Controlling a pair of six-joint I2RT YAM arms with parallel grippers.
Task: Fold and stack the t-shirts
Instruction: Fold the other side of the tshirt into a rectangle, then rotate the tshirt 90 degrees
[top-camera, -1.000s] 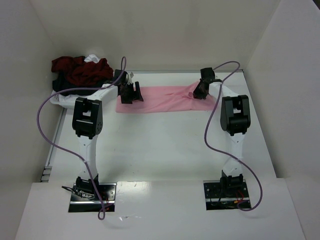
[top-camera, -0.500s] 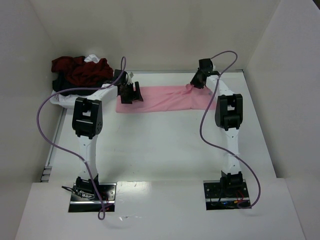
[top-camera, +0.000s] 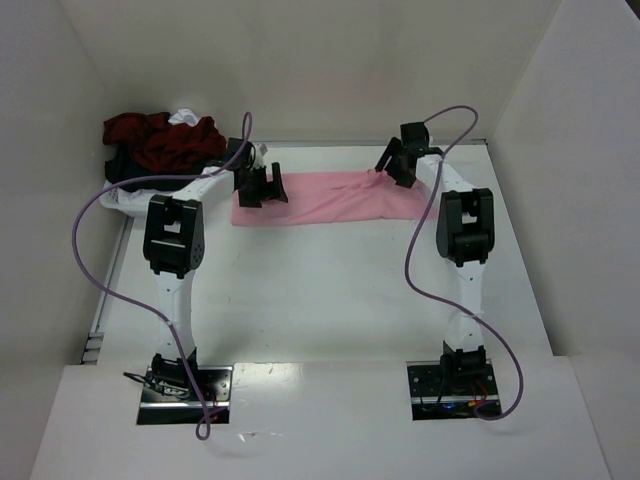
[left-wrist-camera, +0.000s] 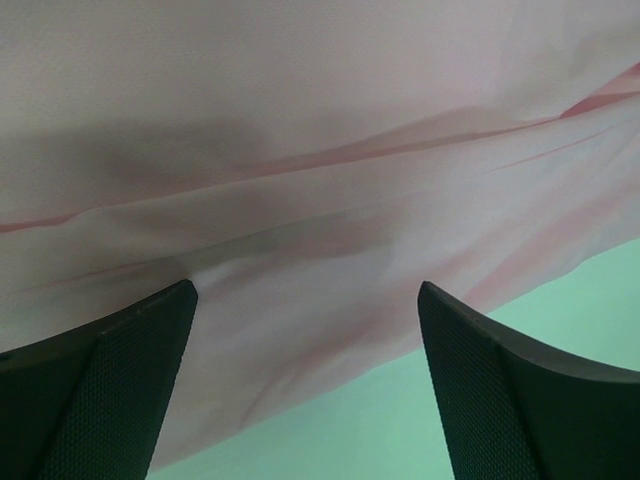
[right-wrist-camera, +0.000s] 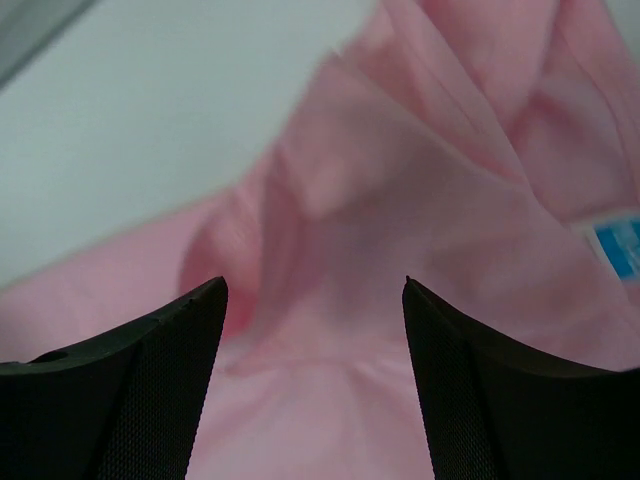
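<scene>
Lengthwise across the far table (top-camera: 300, 290) lies the pink t-shirt (top-camera: 320, 198). The left gripper (top-camera: 260, 188) and right gripper (top-camera: 396, 168) hover at its ends, fingers wide, holding nothing. The cloth looks light and limp, best pinched at hems or corners.

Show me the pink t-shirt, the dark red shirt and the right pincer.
pink t-shirt (top-camera: 320, 200): top view, middle of the cloth.
dark red shirt (top-camera: 165, 140): top view, middle of crumpled heap.
right pincer (right-wrist-camera: 312, 295): right wrist view, midway between fingertips.

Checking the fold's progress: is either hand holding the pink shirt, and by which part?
Nothing is held: the left hand and the right hand both stand open over the pink shirt.
</scene>
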